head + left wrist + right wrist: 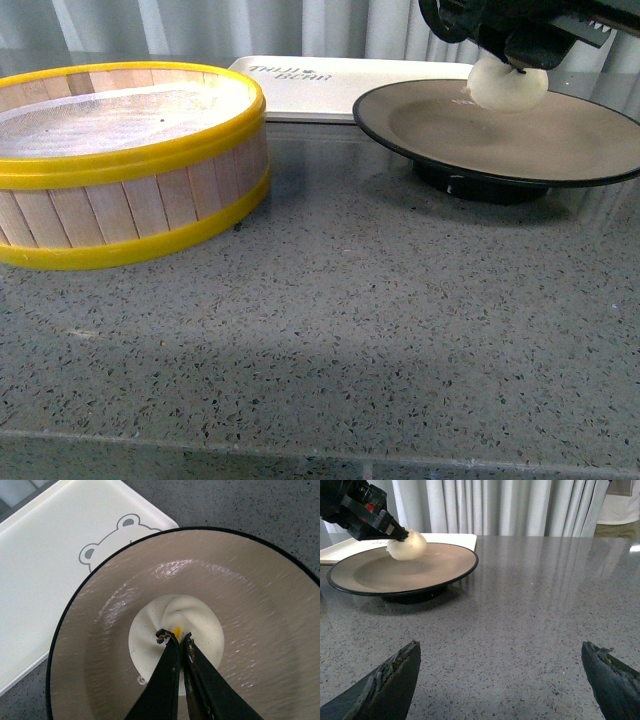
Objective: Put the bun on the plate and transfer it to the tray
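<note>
Three views checked. The front view alone shows the yellow-rimmed wooden steamer basket (130, 180) on the grey speckled counter (350, 330), left of the plate (560, 140). The cream tray (340, 85) lies flat behind both, with faint lettering on it. Of the left gripper (518, 68), only the dark underside is seen here, at the top edge above the bun (508, 88).

The left wrist view looks straight down on the bun (200, 620), which sits over the middle of the brown-grey plate (250, 595). The plate's black rim covers part of a grey bear outline (107, 542) printed on the tray (50, 570). No other view shows this print.

The right wrist view gives the side aspect. The plate (395, 575) stands on its black foot on the counter, with the tray (455, 537) just behind it and a pale curtain (520, 505) beyond.

Left gripper (175, 637): it reaches down from above, jaws pressed almost together, pinching the twisted top of the bun (407, 546). Seen from the side, the left gripper (405, 532) slopes down onto the bun. The front view shows that the bun hangs just clear of the plate.

Right gripper (500, 645): it is low over the bare counter, well apart from the plate, jaws spread wide and holding nothing.
</note>
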